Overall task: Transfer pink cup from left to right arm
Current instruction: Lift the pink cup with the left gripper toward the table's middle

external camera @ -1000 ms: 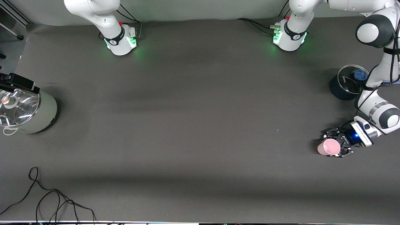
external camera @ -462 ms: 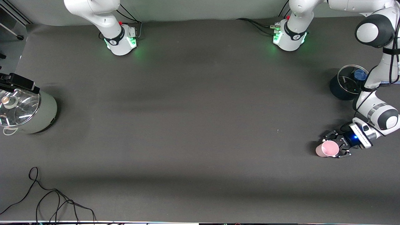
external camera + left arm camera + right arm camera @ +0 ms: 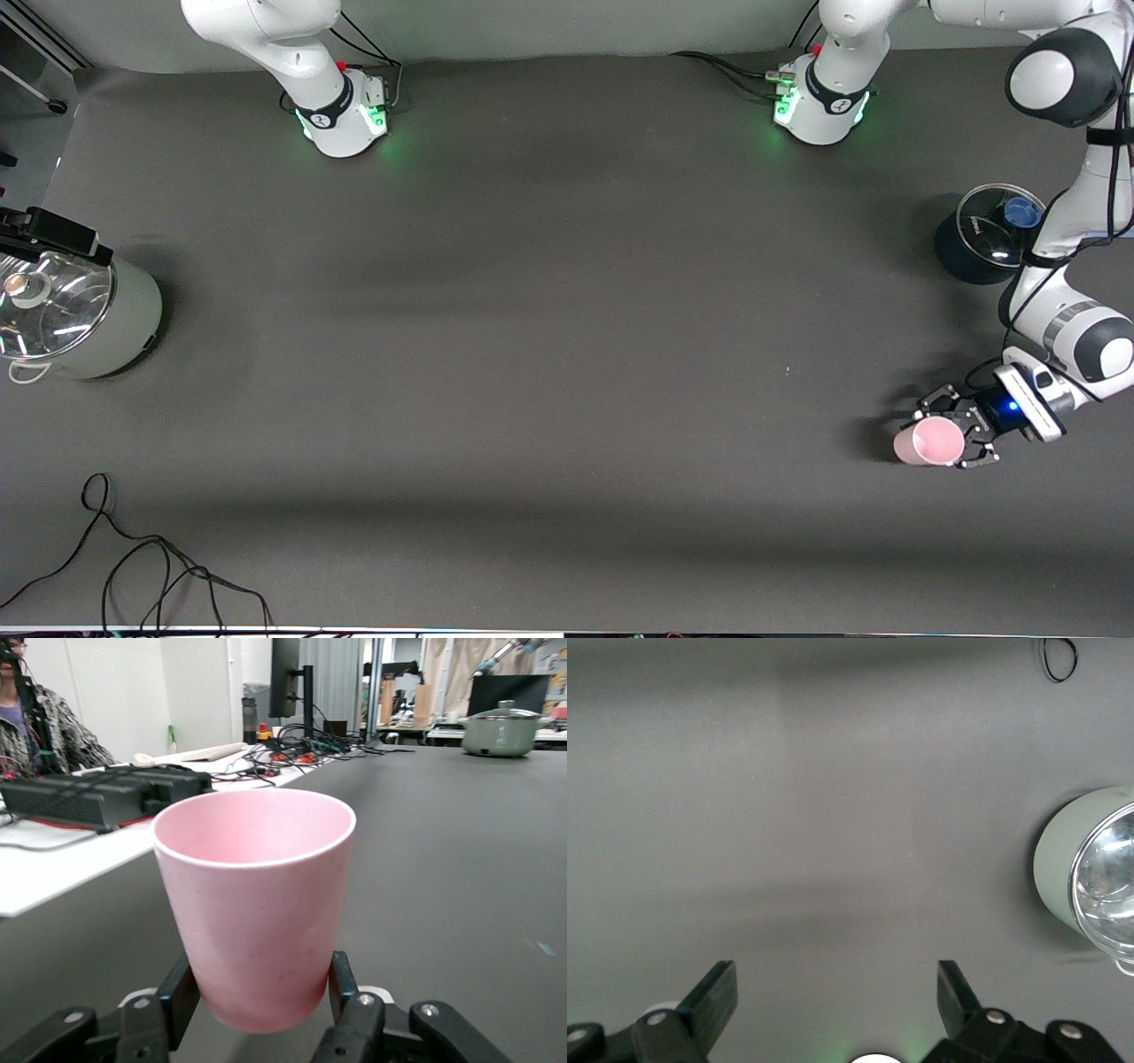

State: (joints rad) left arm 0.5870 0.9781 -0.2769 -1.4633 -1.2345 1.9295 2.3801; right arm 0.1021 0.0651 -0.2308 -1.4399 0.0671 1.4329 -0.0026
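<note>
The left claw (image 3: pixel 961 429) grips the pink cup (image 3: pixel 928 440) between its fingers — upright, over the table's (image 3: pixel 549 354) left-arm end.

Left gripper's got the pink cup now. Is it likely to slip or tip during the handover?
The pink cup looks smooth and tapers toward its base, so it could slide in the left gripper, whose fingers clamp only its narrow lower part. It is probably light and stiff: thin plain wall, empty inside. Held upright; top-heavy shape may tilt if bumped.
</note>
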